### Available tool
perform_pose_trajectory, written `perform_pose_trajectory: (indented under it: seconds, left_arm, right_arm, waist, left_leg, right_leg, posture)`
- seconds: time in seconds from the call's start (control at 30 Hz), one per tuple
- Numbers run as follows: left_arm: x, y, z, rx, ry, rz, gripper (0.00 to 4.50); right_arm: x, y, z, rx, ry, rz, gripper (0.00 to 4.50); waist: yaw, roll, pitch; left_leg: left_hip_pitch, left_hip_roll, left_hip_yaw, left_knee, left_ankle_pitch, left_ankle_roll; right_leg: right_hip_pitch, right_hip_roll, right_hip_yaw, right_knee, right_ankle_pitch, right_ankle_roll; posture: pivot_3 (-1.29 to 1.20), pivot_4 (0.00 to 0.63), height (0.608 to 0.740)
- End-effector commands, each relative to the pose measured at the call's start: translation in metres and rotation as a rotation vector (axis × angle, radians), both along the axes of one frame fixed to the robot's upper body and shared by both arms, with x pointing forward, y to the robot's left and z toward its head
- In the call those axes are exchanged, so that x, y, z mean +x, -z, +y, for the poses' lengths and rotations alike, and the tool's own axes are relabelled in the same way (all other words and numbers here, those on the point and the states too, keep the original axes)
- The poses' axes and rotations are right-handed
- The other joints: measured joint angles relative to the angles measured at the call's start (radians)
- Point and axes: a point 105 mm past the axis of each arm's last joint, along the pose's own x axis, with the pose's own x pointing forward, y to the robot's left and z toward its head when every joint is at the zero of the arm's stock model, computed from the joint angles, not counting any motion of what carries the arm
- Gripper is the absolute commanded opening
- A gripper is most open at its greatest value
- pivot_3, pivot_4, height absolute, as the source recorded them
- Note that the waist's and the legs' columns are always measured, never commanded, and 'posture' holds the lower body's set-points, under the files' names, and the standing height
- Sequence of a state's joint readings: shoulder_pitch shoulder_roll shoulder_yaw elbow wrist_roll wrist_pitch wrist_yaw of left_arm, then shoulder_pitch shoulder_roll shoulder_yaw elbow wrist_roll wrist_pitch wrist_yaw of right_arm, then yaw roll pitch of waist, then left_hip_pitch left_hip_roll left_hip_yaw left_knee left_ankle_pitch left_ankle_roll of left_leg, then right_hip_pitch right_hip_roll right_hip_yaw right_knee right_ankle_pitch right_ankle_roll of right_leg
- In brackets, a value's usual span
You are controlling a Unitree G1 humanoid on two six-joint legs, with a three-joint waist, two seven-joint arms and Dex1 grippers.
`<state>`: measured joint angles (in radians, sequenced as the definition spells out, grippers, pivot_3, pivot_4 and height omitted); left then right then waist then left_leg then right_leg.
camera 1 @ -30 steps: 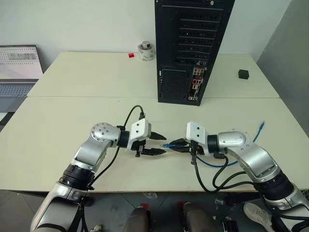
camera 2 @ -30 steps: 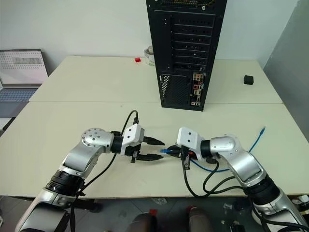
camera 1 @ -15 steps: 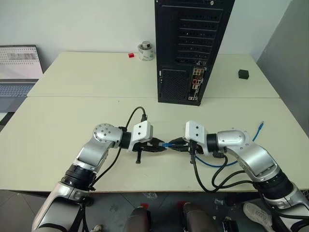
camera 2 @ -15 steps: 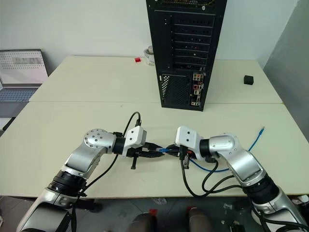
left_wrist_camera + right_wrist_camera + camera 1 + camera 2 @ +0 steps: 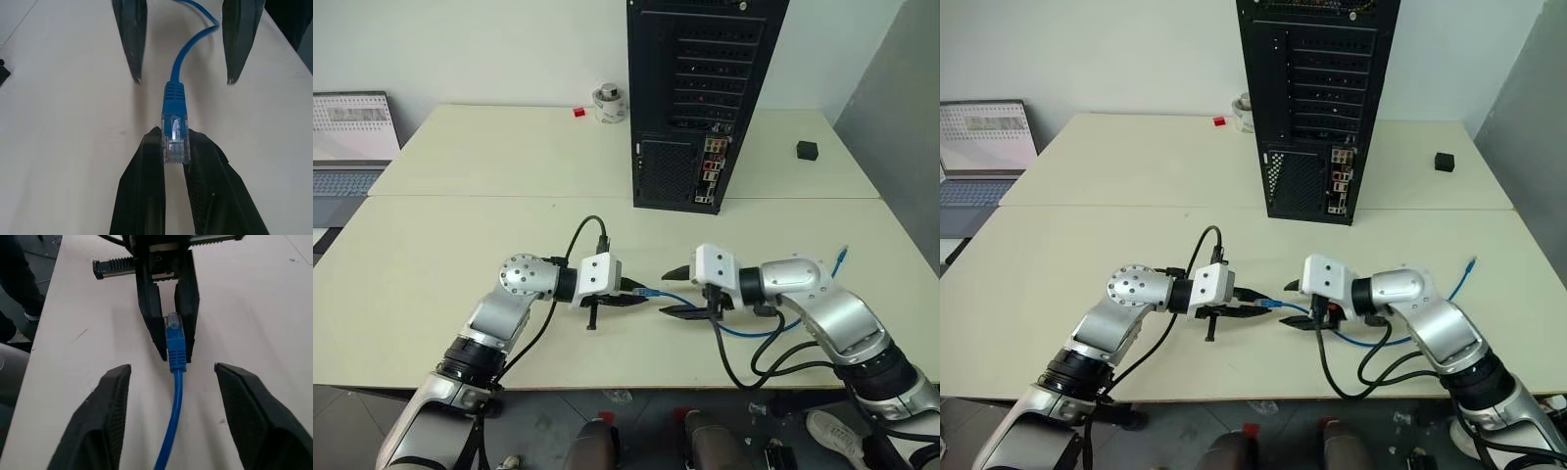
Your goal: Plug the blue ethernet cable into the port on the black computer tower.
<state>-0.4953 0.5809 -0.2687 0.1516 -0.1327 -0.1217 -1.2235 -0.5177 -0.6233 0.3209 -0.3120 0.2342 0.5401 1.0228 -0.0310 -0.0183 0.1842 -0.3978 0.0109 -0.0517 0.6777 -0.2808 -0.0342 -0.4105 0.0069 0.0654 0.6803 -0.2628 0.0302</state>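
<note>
The blue cable (image 5: 720, 315) lay near the front edge of the desk (image 5: 460, 235), between the two arms. Its near plug (image 5: 175, 137) was pinched between the jaws of the left gripper (image 5: 636, 294), which were clamped together on the clear plastic end, with the blue boot just clear of the fingertips. The right gripper (image 5: 677, 290) faced it from close by with its jaws standing apart on either side of the cord, touching nothing. From there the cord ran under the right arm in a loose loop, and its far end (image 5: 842, 257) rested near the right edge of the desk.

The computer tower (image 5: 700, 98) stood upright well back on the desk, its rear towards the robot, with the strip of coloured connectors (image 5: 709, 174) low on its right side. A small black cube (image 5: 807, 149) sat to the right of it, a roll of tape (image 5: 609, 102) and a small red piece (image 5: 578, 112) to its left, and a laptop (image 5: 352, 137) at the far left.

By the look of it, the cord was light and limp, so it would droop and trail freely; only the plug was stiff enough to steer. The plug was small, smooth and likely brittle at its latch tab, so the safest hold seemed to be on its flat sides or the boot, leaving the tip free to enter the port. The trailing loop could drag or snag on the right arm's black cables (image 5: 754, 357).
</note>
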Motion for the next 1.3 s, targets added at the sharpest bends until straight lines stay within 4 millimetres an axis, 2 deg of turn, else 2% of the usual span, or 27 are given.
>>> perform_pose_trajectory:
  seconds: [0.03,0.27,0.43,0.83,1.2,1.3]
  left_arm:
    - [0.007,-0.017,0.002,-0.029,0.014,-0.298,0.29]
    - [0.001,-0.034,0.001,-0.076,0.135,-0.775,0.29]
    - [-0.003,-0.038,0.004,-0.124,0.166,-0.939,0.29]
    - [0.007,-0.042,0.007,-0.130,0.112,-1.036,0.29]
    - [0.007,-0.044,0.004,-0.141,0.101,-1.071,0.29]
    - [0.007,-0.045,0.003,-0.143,0.102,-1.075,0.29]
  right_arm:
    - [-0.007,-0.021,-0.004,0.118,0.015,0.066,3.42]
    - [-0.009,-0.028,-0.005,0.316,0.112,0.267,3.42]
    - [-0.003,-0.032,-0.003,0.426,0.172,0.365,3.42]
    - [-0.006,-0.032,0.015,0.498,0.178,0.462,3.42]
    - [0.000,-0.025,0.019,0.500,0.212,0.479,3.42]
    - [0.002,-0.025,0.019,0.508,0.220,0.482,2.92]
  waist:
    - [0.002,0.000,0.000]
    - [0.002,0.000,0.000]
    - [0.002,0.000,0.000]
    - [0.001,0.000,0.000]
    - [0.000,0.000,0.000]
    - [0.000,0.000,0.000]
  left_leg:
    - [0.000,0.000,0.000,0.000,0.000,0.000]
    - [0.000,-0.001,0.000,0.000,0.000,0.000]
    - [0.000,-0.001,0.000,0.000,0.000,0.000]
    - [-0.001,-0.002,0.000,0.000,0.000,0.000]
    - [-0.001,-0.001,0.000,0.000,0.000,0.000]
    - [-0.001,-0.001,0.000,0.000,0.000,0.000]
  right_leg:
    - [0.000,0.000,0.000,0.000,0.000,0.000]
    - [0.000,-0.005,0.000,0.000,0.000,0.000]
    - [0.000,-0.006,-0.001,0.000,0.000,0.000]
    - [0.000,-0.002,-0.002,0.001,0.000,0.000]
    - [0.000,-0.002,-0.003,0.001,0.000,0.000]
    - [0.000,-0.002,-0.003,0.001,0.000,0.000]
  posture:
    - [0.00,0.150,0.740]
    - [0.00,0.150,0.740]
    - [0.00,0.150,0.740]
    - [0.00,0.150,0.740]
    - [0.00,0.150,0.740]
    - [0.00,0.150,0.740]
